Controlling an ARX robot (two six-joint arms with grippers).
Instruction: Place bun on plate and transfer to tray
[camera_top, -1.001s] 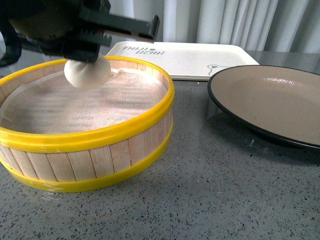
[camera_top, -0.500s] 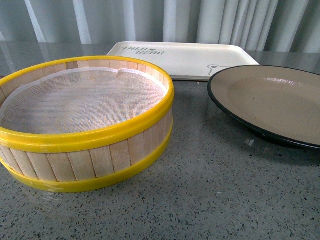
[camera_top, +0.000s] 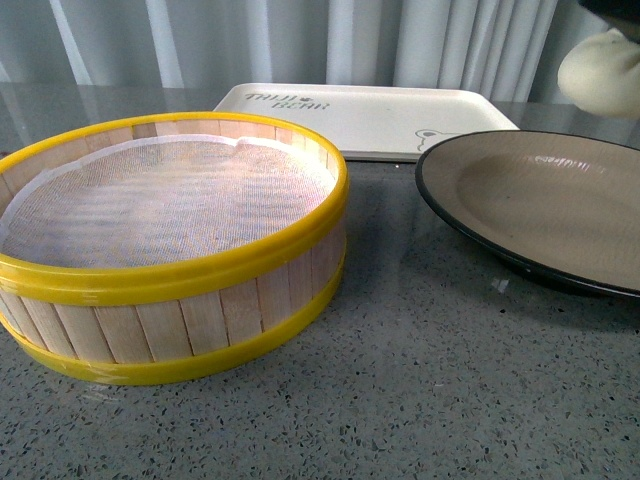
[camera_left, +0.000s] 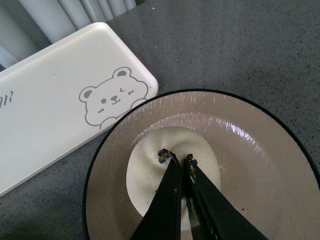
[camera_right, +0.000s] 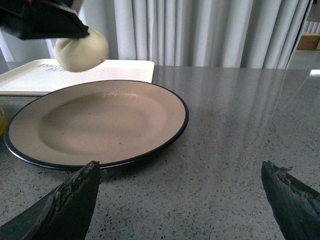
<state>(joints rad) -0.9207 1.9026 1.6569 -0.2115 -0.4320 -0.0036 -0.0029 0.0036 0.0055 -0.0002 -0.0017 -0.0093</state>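
Bun (camera_top: 600, 72): gone from over the steamer basket's (camera_top: 200, 270) far rim, where it hung a second ago. It is now aloft over the plate (camera_top: 540, 200) and clear of its surface (the right wrist view shows air under it).
Left gripper (camera_left: 176, 160): jaws nearly closed, pinching the bun's top.
Right gripper (camera_right: 179, 167): jaws spread wide with nothing between them, low over bare desk (camera_top: 420, 380) just outside the plate's rim.
Plate: right side of the desk, its rim just beside the tray's (camera_top: 380, 115) bear corner; whether they touch I cannot tell.
Tray: far side of the desk, by the curtain.
Steamer basket: left side of the desk, cloth liner showing, with a strip of desk between it and the plate's rim.
Desk: open speckled surface across the near side and beyond the plate.
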